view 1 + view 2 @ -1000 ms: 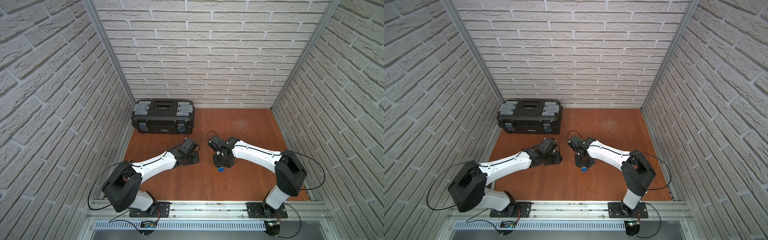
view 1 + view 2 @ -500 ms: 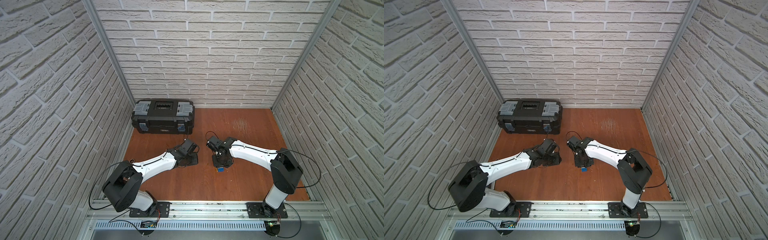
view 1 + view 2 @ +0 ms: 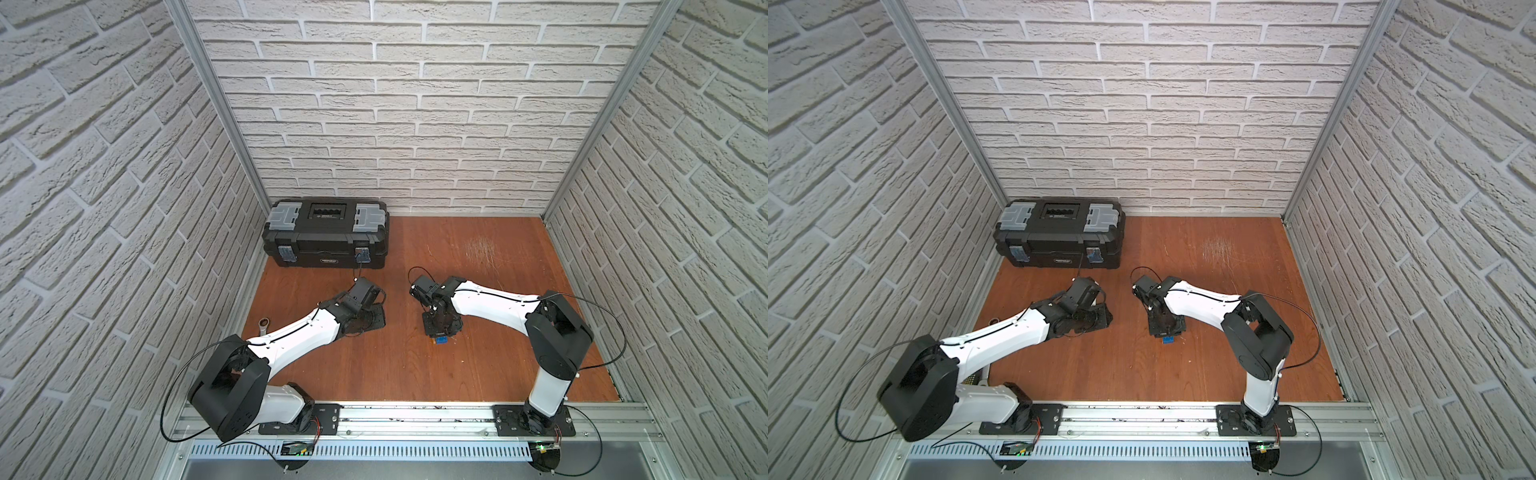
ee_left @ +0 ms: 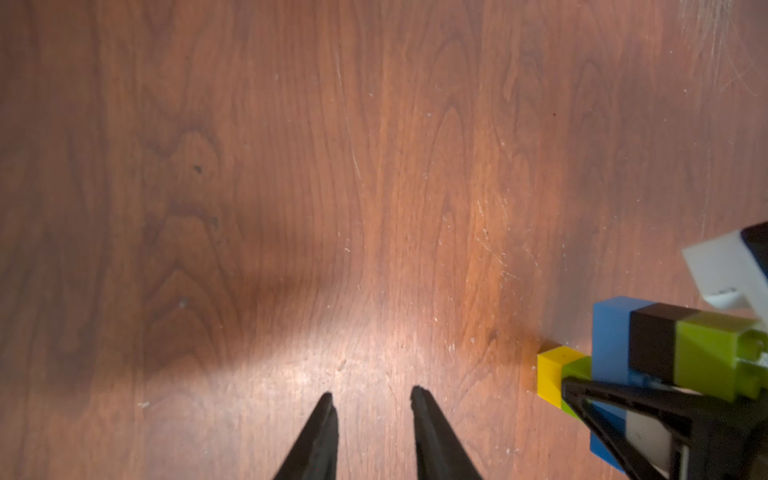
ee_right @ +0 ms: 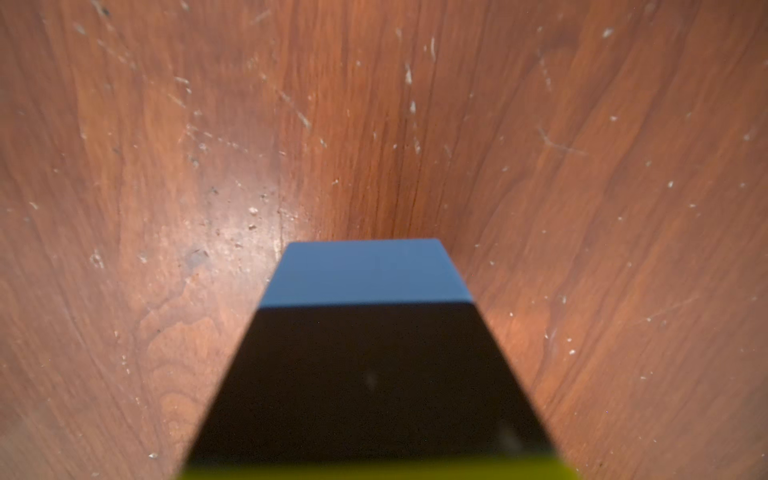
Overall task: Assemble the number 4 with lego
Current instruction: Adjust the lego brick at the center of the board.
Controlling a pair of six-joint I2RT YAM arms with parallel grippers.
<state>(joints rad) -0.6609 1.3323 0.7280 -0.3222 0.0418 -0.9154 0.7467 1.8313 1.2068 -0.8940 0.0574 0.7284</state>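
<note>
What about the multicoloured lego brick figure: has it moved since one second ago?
No. The lego figure keeps its place relative to the black plastic toolbox.

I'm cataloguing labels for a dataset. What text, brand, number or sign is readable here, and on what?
Nothing here is legible.
black toolbox: a small light label on its front, too small to read.
lego figure: no writing shows on its bricks.

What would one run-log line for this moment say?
left gripper: open, empty | right gripper: shut on number 4 | number 4: blue, black, green, yellow bricks joined
</note>
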